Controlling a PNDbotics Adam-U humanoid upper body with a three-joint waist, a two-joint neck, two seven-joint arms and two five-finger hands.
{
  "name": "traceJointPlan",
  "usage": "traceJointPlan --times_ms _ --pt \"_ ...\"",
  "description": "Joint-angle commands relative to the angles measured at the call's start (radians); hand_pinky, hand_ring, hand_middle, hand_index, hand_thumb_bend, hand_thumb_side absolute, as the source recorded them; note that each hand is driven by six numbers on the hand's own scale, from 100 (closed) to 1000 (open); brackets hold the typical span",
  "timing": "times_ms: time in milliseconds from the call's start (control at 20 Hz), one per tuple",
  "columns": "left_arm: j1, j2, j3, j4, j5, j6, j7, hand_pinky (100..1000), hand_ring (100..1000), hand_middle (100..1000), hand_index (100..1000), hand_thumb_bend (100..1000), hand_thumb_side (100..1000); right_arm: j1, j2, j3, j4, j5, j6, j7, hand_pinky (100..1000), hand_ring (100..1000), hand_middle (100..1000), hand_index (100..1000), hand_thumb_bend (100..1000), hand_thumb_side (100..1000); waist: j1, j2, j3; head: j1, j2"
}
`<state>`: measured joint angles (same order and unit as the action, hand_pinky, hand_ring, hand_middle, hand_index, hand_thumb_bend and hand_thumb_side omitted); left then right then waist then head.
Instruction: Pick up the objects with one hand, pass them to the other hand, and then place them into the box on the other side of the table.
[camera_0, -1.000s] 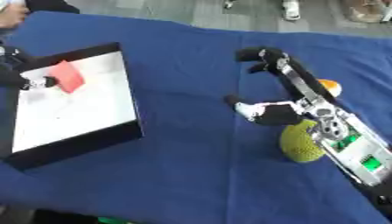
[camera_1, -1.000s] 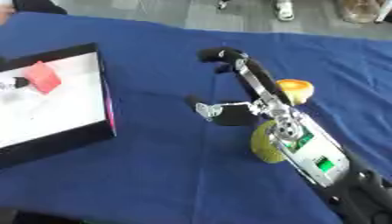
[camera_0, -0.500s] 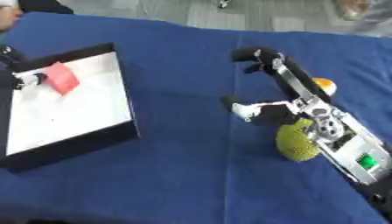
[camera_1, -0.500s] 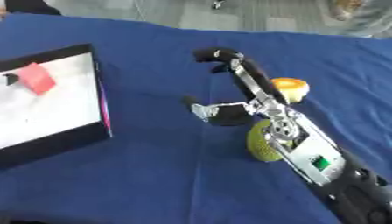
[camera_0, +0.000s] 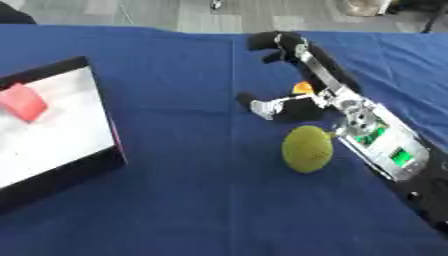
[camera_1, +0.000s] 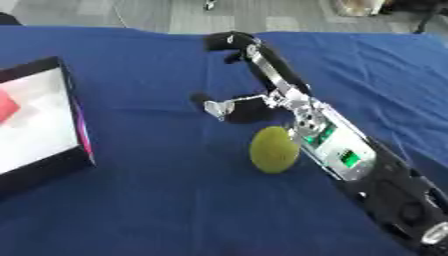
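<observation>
One right hand (camera_0: 302, 80), fingers curved and open, beside a green ball (camera_0: 306, 148); no legible writing.

The view shifts, so the box (camera_0: 61, 165) slides toward the left edge. The orange thing (camera_0: 302, 88) now shows only as a sliver behind the right hand (camera_0: 302, 75), no longer plainly beside it.

No text, label, brand, number or sign could be read anywhere in the frames. Small green lit panels (camera_0: 401, 156) were seen on the silver forearm at lower right, but nothing legible could be made out on them.
</observation>
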<state>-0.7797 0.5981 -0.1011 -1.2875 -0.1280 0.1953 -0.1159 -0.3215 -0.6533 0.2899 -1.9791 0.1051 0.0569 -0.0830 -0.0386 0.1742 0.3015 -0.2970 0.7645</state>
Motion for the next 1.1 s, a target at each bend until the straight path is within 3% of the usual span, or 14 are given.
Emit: traceJointPlan --times_ms 50,200,700,1100 --pt "-0.003 0.041 0.016 -0.030 0.040 0.009 0.033 917 861 806 723 100 632 0.001 -0.061 -0.036 -0.021 -0.018 -0.006 0.074 781 868 757 834 433 259 -0.011 -0.039 -0.004 -0.012 0.006" --pt "0.005 0.044 0.016 -0.028 0.043 0.020 0.037 919 864 809 725 100 641 0.017 -0.112 -0.064 -0.021 -0.038 -0.007 0.173 794 874 773 839 459 275 -0.014 -0.043 -0.009 -0.017 0.006" --pt "-0.009 0.036 0.015 -0.016 0.027 0.037 0.020 922 869 810 725 100 657 0.072 -0.318 -0.170 -0.021 -0.105 -0.108 0.362 841 928 851 873 517 291 -0.018 -0.025 0.005 -0.042 0.006" --pt "-0.022 0.028 0.013 -0.023 0.020 0.041 0.017 922 869 809 723 100 663 0.083 -0.385 -0.215 -0.018 -0.128 -0.062 0.387 840 911 827 860 529 254 -0.024 -0.003 0.022 -0.073 0.006"
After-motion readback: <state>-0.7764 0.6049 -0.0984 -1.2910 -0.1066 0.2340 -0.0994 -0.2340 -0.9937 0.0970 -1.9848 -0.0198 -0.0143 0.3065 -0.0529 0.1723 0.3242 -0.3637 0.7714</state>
